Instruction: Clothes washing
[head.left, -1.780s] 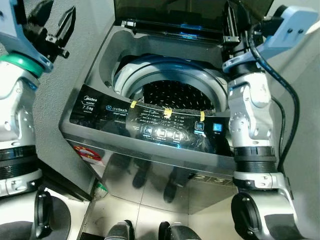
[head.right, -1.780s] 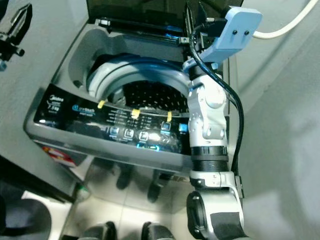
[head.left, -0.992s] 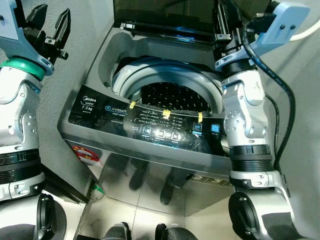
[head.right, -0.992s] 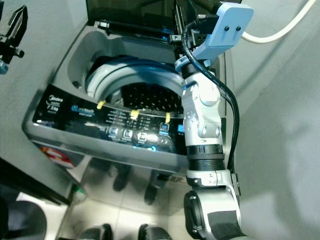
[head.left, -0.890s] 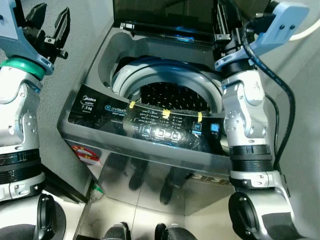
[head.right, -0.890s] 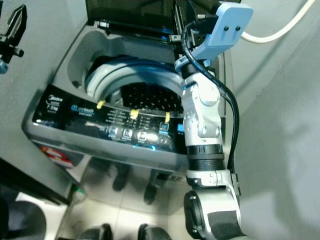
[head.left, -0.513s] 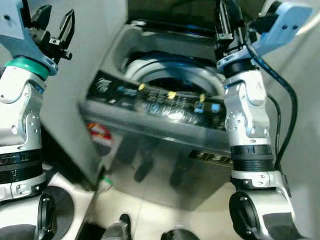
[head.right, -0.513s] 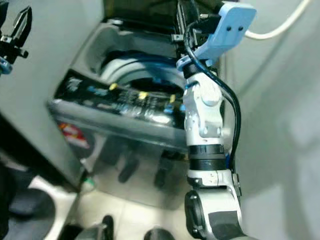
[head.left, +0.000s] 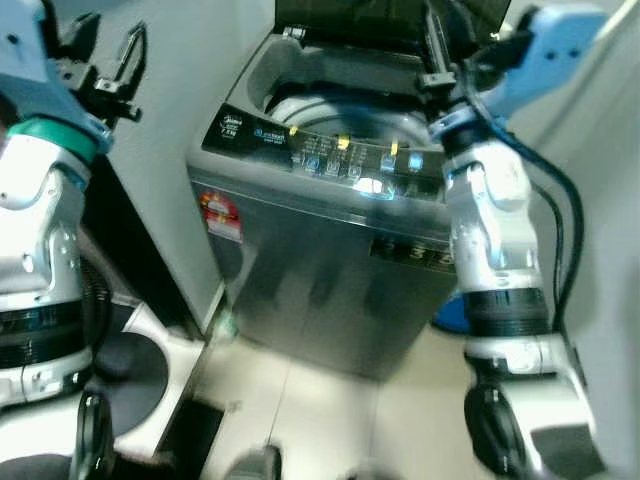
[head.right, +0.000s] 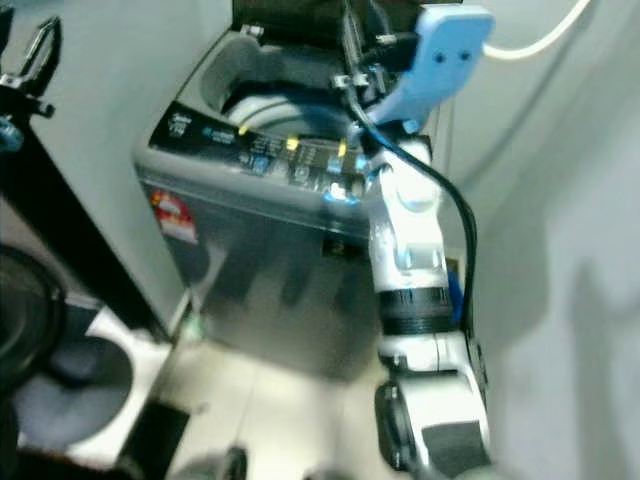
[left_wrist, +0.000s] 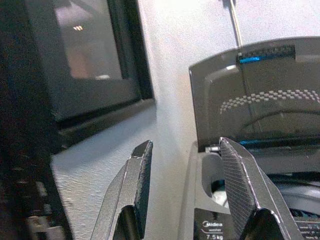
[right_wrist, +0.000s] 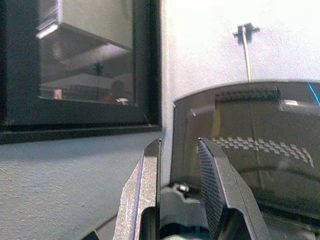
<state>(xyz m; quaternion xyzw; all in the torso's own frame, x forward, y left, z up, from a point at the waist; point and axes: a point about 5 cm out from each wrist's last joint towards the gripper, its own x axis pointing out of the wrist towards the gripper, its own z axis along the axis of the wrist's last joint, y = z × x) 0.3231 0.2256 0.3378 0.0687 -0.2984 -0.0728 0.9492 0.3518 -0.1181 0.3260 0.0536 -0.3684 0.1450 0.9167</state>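
A pale tiled floor is seen nearest, blurred, with a dark round base on it at the robot's left. Standing on the floor just ahead is a grey top-loading washing machine, set against a light wall. A red sticker is seen on its front near the upper left corner. Along its front top edge runs a dark control panel with lit buttons and three small yellow marks. Behind the panel the tub opening is seen, with a pale ring around it; what lies inside cannot be made out. The lid is raised upright at the back of the machine.

The left gripper is held up beside the wall, to the left of the machine and apart from it; its fingers are spread apart with nothing between them. The right gripper is held over the machine's back right corner, near the raised lid; its fingers are a narrow gap apart, with nothing held.

A dark-framed window is seen in the wall to the left of the lid. A white hose runs along the wall at the right.
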